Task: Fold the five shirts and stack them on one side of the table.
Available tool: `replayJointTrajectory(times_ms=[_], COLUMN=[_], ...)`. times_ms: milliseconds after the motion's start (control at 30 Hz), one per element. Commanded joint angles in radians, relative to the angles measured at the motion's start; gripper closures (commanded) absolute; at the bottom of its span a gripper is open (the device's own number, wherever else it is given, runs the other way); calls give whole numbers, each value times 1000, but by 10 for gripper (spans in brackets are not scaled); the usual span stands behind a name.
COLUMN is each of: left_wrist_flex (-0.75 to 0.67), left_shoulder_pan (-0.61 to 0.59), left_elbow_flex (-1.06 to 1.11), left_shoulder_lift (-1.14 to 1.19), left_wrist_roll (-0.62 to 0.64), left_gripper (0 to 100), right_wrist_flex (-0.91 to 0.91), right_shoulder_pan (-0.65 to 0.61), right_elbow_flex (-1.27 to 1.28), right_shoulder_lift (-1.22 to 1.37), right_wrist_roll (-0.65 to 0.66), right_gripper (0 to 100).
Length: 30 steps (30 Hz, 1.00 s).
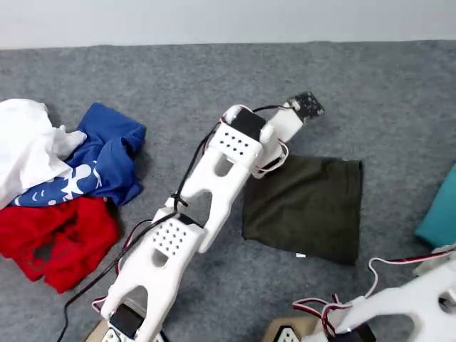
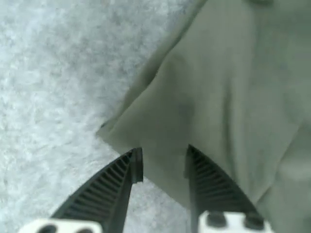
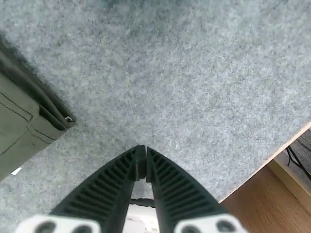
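Jaws parted, my left gripper [image 2: 163, 165] hovers over the upper-left edge of the folded olive shirt [image 1: 306, 206], right of centre on the grey tabletop [image 1: 178, 71]; I judge a low pinch through every layer best, my right gripper [image 3: 146, 162] clenched empty nearby.

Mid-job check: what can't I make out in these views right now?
Teal shirt: cut off by the high view's right edge; folded or not, unclear.
A corner of the olive shirt: hidden under the left arm in the high view.
Left pincer: open above the olive shirt; touching it or not, cannot tell.
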Motion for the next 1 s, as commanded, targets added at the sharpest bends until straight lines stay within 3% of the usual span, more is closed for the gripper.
replayJointTrajectory(times_ms=[0,233,467,967], left_wrist_flex=[34,40,57,75], left_shoulder_pan=[15,5,-52,-44], left_elbow_flex=[-110,-153,-151,-159], left_shoulder_lift=[43,118,121,110], left_wrist_roll=[-14,-9,-14,-14], left_gripper=[836,843,942,917], right_wrist_flex=[-4,-4,-4,-4], right_shoulder_pan=[7,7,7,5], right_elbow_flex=[-6,-6,-6,-6], right_shoulder_lift=[-33,-33,-33,-30], right_wrist_roll=[11,11,11,11], right_gripper=[988,988,988,988])
